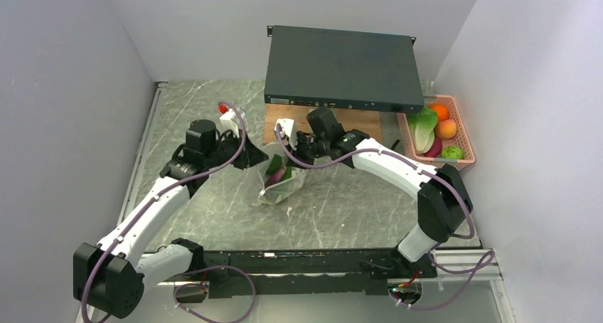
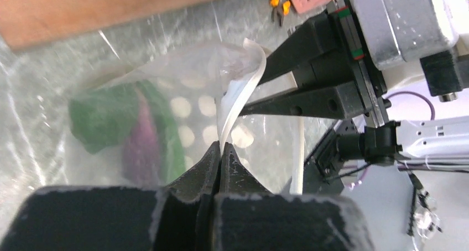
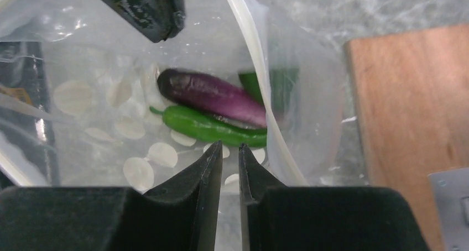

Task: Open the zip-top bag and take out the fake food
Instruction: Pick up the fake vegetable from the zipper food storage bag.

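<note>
The zip-top bag (image 1: 281,184), clear with white oval dots, lies mid-table between both arms. My left gripper (image 2: 221,147) is shut on its white zip strip (image 2: 238,96); from above it sits at the bag's left edge (image 1: 263,158). My right gripper (image 3: 229,147) reaches in from the right (image 1: 297,156). Its jaws are drawn nearly together, with nothing held in the slit between them. Fake food lies inside the bag: a purple eggplant (image 3: 213,96) and a green pepper (image 3: 210,128). The left wrist view shows these as blurred purple (image 2: 141,146) and green (image 2: 99,115).
A pink basket (image 1: 466,134) at the right wall holds lettuce, orange fruit and other pieces. A black equipment box (image 1: 341,67) sits at the back on a wooden board (image 1: 355,120). Orange-handled pliers (image 2: 278,2) lie near the basket.
</note>
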